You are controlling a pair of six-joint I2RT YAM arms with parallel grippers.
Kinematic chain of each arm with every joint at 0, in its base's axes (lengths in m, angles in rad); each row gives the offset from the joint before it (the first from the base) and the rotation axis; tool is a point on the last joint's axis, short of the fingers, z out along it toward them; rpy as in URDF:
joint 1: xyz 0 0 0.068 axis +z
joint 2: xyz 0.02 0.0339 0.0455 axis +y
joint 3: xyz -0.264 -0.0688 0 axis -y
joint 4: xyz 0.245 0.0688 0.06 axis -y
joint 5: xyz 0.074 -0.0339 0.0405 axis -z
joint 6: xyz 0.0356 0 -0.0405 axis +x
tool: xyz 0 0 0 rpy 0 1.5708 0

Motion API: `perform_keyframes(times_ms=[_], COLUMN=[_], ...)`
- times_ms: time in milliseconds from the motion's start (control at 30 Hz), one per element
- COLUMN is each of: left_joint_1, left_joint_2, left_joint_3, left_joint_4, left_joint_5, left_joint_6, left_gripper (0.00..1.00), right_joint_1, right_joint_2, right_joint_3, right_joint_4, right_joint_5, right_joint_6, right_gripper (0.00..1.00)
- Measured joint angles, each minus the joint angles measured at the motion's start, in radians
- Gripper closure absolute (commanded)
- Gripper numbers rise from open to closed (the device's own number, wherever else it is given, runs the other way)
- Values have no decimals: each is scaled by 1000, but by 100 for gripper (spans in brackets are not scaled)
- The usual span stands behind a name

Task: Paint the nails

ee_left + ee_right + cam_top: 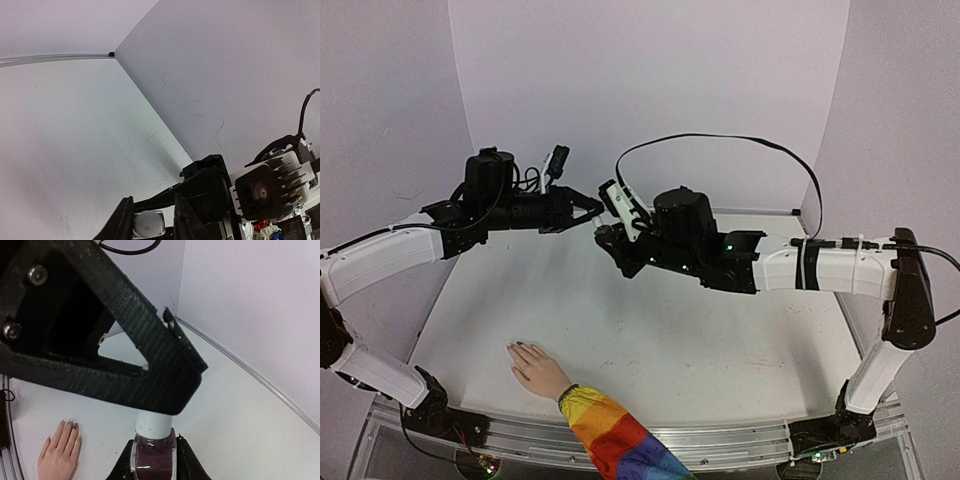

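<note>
Overall: I read both arms raised over the far half of the worktop (pixel 720 340), with their jaws meeting in mid-air near its centre.
Left jaws: closed down on a white cap (pixel 147 224). My left wrist view shows the cap lodged between the two dark fingers (pixel 123 220).
Right jaws: closed on a small bottle (pixel 152 460) of dark purple polish, gripped by its body, the cap end turned toward the left jaws.
Cap and bottle: the cap sits at the bottle's neck. I cannot tell whether it is tight or loosened.
Position of nails (pixel 519 346): on the pale hand (pixel 535 370), which lies flat and palm down at the near left of the worktop, well apart from both jaws, fingers pointing far-left.
Nail condition: my right wrist view shows one nail darkened (pixel 75 425) and its neighbour pale. The others are too small for me to grade.
Sleeve (pixel 610 435): rainbow-striped, running off the near edge.
</note>
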Motion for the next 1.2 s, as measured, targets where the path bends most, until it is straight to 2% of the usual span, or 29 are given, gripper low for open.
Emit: perform_keyframes(times_ms=[67,200,567,1000,1200], left_joint_1=[-4,-9,-38,-41,-36], left_joint_2=[2,6,7,0,-1], left_joint_3=[1,14,26,27,33], left_joint_4=[-3,-22,-17,38,46], left_joint_5=[-8,-41,-120,-149,-126], left_joint_6=[12,45,130,149,158], left_gripper=[88,93,100,100,100], right_joint_1=[0,0,1,-8,-56], right_joint_2=[2,6,16,22,18], right_joint_3=[2,12,43,59,27], right_joint_4=[-1,-3,-19,35,113], right_joint_5=[3,9,54,24,-138], right_joint_6=[0,0,56,86,78], right_gripper=[100,100,100,100,100])
